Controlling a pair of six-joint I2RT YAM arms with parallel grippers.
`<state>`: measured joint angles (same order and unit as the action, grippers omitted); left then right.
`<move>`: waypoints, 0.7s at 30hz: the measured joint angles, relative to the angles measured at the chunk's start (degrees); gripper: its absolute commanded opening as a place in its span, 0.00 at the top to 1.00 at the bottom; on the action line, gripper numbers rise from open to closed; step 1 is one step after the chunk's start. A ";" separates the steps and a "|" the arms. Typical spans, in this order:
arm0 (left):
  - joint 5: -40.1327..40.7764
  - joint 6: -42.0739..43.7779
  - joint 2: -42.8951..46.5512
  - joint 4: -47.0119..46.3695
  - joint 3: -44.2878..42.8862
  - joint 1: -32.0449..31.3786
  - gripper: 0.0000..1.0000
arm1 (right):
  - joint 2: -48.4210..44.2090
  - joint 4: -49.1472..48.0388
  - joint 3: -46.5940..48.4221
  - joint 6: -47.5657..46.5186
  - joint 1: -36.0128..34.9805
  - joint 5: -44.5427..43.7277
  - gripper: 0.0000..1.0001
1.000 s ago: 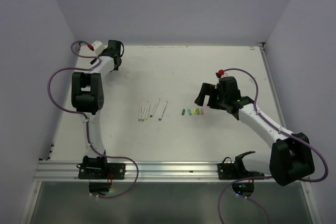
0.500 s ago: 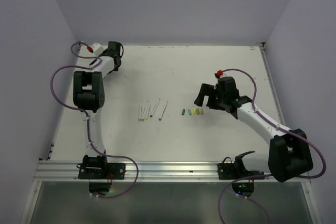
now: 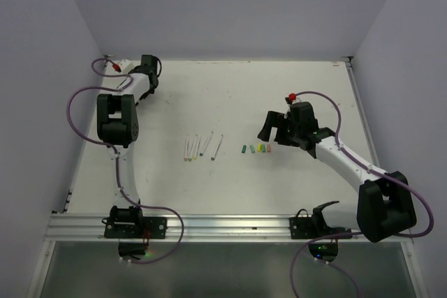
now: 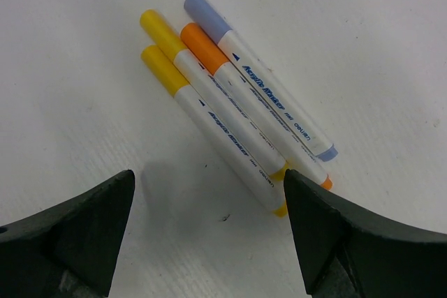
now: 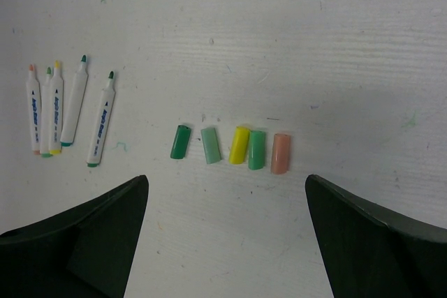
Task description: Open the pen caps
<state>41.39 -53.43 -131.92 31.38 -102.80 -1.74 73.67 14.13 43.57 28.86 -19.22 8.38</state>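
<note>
Left gripper (image 4: 208,197), right gripper (image 5: 225,197) spread wide, empty; scuffed white table (image 3: 209,99), lilac walls (image 3: 230,12).

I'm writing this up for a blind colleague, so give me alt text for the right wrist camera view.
Five loose pen caps lie in a row on a white table: dark green, pale green, yellow, green and peach. To their left lie five uncapped pens, roughly parallel. Two dark fingers stand wide open at the bottom corners, holding nothing.
</note>
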 measured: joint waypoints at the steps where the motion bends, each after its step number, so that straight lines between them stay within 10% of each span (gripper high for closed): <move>1: -0.17 -0.15 -0.37 0.63 -0.66 0.13 0.11 | 0.00 0.00 0.00 0.00 0.00 0.00 0.01; 21: -1.88 -5.42 -1.66 7.72 -2.67 0.61 0.21 | 0.20 -0.37 0.00 0.02 0.00 0.17 0.01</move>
<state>39.51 -58.85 -133.58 39.09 -105.47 -1.13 73.87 13.76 43.57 28.88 -19.22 8.56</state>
